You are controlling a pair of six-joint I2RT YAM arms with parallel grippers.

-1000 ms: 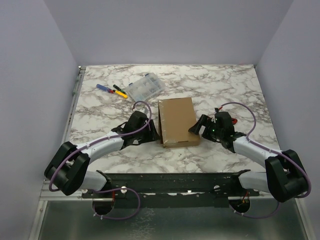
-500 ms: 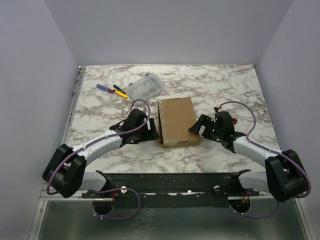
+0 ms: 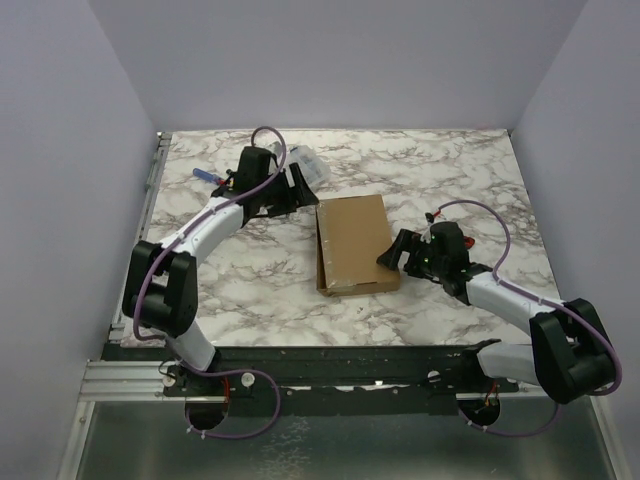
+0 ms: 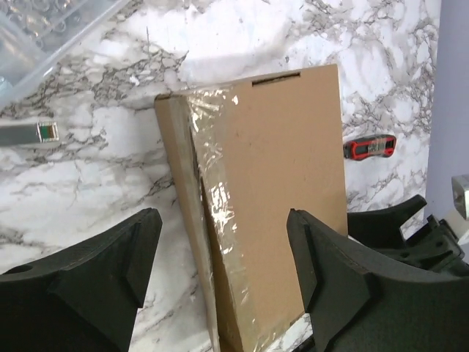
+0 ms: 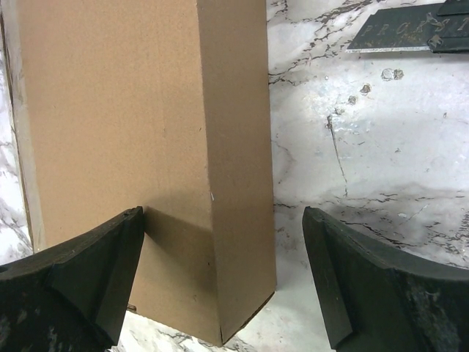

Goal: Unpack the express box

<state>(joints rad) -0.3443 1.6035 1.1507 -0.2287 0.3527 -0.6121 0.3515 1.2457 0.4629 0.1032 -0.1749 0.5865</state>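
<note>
Top camera looks down; close wrist cameras share the express box [image 4: 271, 183].

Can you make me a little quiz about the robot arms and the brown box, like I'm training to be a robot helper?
1. True or false: the express box has its lid open.
2. Pick one. The right claw is: A) open, by the box's edge; B) shut on a pen; C) lifting the box off the table.
3. Fill in the gap: the left claw is open, over by the clear plastic ____.

Key
1. False. The lid is shut and there is see-through tape on it.
2. A.
3. case.
</note>
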